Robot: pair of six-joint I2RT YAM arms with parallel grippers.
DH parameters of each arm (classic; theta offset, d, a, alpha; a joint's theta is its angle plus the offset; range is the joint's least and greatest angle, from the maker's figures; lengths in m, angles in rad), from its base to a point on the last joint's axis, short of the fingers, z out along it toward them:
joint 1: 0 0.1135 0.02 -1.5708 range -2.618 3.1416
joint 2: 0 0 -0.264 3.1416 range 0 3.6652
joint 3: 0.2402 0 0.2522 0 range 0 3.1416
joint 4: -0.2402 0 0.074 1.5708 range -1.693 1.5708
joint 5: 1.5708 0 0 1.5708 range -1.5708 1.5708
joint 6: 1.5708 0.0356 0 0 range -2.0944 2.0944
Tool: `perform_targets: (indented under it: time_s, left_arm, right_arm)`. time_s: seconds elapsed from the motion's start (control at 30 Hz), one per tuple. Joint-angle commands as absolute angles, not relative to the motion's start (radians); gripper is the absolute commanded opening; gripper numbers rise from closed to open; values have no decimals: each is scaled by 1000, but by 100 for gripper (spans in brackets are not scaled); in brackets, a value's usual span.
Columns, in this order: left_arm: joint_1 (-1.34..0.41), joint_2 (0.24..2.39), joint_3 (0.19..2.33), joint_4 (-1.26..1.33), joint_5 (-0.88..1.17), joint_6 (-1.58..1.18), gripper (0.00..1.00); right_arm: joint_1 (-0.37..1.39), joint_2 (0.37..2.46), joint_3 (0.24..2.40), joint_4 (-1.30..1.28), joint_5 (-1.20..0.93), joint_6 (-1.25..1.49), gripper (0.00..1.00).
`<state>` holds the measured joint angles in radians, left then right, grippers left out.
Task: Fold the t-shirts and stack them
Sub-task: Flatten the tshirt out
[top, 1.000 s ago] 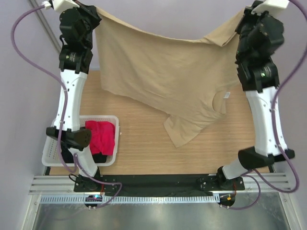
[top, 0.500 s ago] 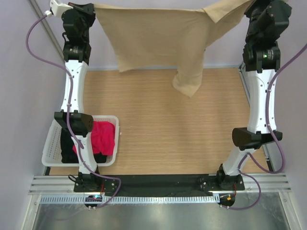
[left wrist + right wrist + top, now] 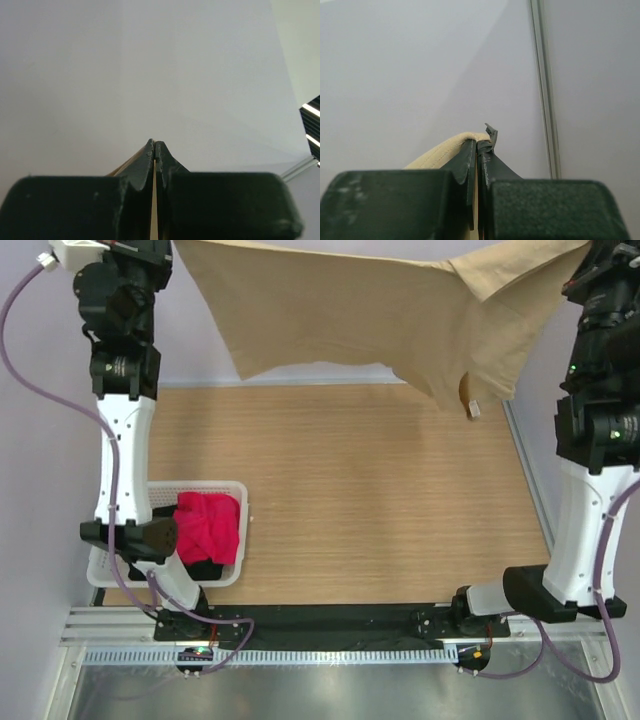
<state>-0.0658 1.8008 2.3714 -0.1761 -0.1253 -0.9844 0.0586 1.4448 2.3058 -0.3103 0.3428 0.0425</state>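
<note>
The tan t-shirt (image 3: 340,310) hangs stretched in the air between both grippers, high over the far end of the table, its white neck label (image 3: 472,410) dangling at the low right. My left gripper (image 3: 168,248) is shut on the shirt's left corner; in the left wrist view only a thin tan strip (image 3: 154,205) shows between the closed jaws of that gripper (image 3: 155,144). My right gripper (image 3: 585,252) is shut on the right corner, and a tan hem (image 3: 445,148) curls over its left finger beside the gripper's tips (image 3: 478,142). A red-pink t-shirt (image 3: 208,525) lies on a black one (image 3: 205,568).
A white slotted basket (image 3: 232,487) at the near left of the wooden table (image 3: 350,490) holds the red-pink and black shirts. Both arms stand tall at the table's left and right sides. Pale walls fill both wrist views.
Both arms have lifted and swung further apart. The tan shirt still hangs between the grippers, now spread wider, its neck label still at the right.
</note>
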Motion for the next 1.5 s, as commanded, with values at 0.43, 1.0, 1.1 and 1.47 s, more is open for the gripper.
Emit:
perform_targets:
  time_s: [0.43, 1.0, 1.1, 1.47]
  left_arm:
    - [-54, 1395, 2260, -158, -198, -862, 0]
    - [-55, 1580, 2382, -193, -160, -868, 0]
    - [-55, 1595, 2398, -193, -163, -865, 1]
    - [-55, 1513, 2352, -204, -170, -833, 0]
  right_arm:
    - [52, 1187, 2319, -258, 316, 81, 1]
    - [52, 1261, 2284, -275, 356, 61, 1]
    - [52, 1270, 2293, -276, 348, 58, 1]
    - [52, 1227, 2313, -342, 292, 104, 1]
